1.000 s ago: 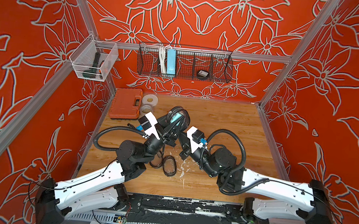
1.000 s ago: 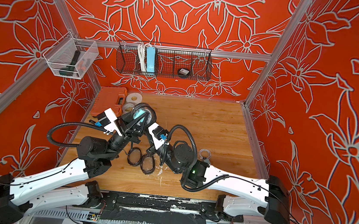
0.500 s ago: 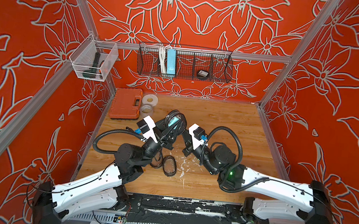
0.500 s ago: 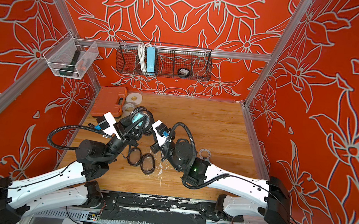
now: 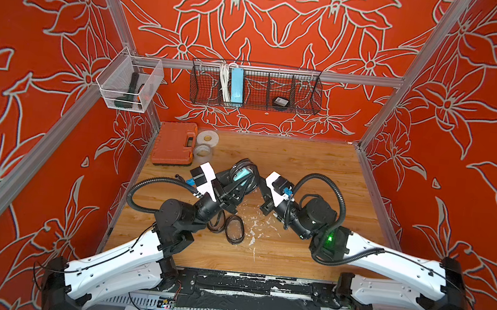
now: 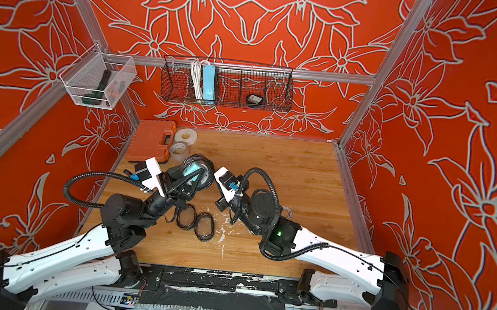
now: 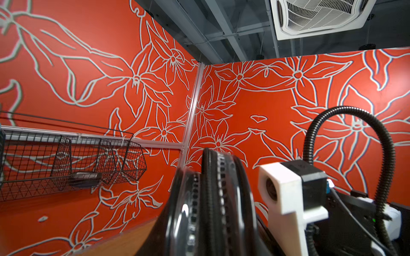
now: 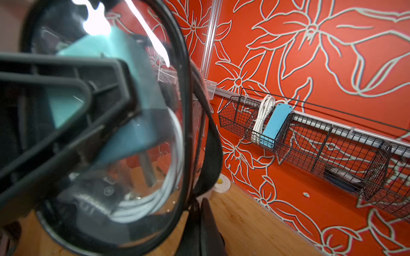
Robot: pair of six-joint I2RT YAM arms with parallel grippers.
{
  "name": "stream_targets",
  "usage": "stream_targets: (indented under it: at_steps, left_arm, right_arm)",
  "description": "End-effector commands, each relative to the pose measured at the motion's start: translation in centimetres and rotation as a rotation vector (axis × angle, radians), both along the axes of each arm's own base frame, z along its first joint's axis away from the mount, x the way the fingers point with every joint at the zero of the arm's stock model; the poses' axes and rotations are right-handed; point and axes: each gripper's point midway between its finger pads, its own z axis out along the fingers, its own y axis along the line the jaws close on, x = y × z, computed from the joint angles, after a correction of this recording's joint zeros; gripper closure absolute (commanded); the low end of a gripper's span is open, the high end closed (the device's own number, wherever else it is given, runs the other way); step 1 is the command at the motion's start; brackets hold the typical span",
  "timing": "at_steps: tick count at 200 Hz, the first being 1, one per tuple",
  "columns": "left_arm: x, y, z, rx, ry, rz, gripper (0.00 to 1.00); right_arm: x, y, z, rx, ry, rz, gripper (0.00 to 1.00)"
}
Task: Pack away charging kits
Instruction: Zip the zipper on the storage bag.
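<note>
The left gripper is clamping a clear black-rimmed case on edge over the wooden table. A teal adapter and its coiled white cable are sitting inside the case, so this kit looks to be at the closing step. The right gripper is sitting at the case's rim with its tips pinched together, though I cannot tell whether a zip tab is caught between them. The next move is probably calling for it to draw the zip round the rim while the left one is bracing the case against the pull.
</note>
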Motion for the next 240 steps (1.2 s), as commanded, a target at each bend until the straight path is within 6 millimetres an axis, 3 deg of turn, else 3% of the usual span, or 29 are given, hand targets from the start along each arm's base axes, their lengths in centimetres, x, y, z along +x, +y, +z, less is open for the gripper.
stream_targets:
  at_steps: [1, 69, 105, 139, 174, 200, 240]
  left_arm:
    - [-1.2, -0.6, -1.0, 0.053, 0.044, -0.082, 1.00]
    - [0.0, -1.1, -6.4, 0.228, 0.234, -0.056, 1.00]
    - [0.7, -1.8, -8.7, 0.326, 0.307, -0.043, 1.00]
    - [1.9, -1.7, -11.8, 0.391, 0.378, 0.015, 1.00]
    - [2.4, -1.8, -14.6, 0.429, 0.412, 0.036, 1.00]
    - [2.1, -2.5, -15.4, 0.458, 0.410, 0.002, 1.00]
    - [1.1, -4.1, -16.3, 0.497, 0.404, -0.097, 1.00]
  right_arm:
    - [1.4, -2.8, 3.9, 0.030, -0.102, -0.076, 1.00]
    - [-0.3, -1.6, 1.0, -0.196, -0.278, 0.057, 1.00]
    - [0.7, -1.4, -2.0, -0.366, -0.361, 0.017, 1.00]
    - [2.6, -2.6, -3.5, -0.456, -0.268, -0.004, 1.00]
    - [2.5, -3.7, -5.3, -0.523, -0.389, -0.016, 1.00]
    - [2.4, -4.4, -4.9, -0.504, -0.403, 0.004, 1.00]
    - [4.1, -4.7, -3.2, -0.538, -0.412, -0.047, 1.00]
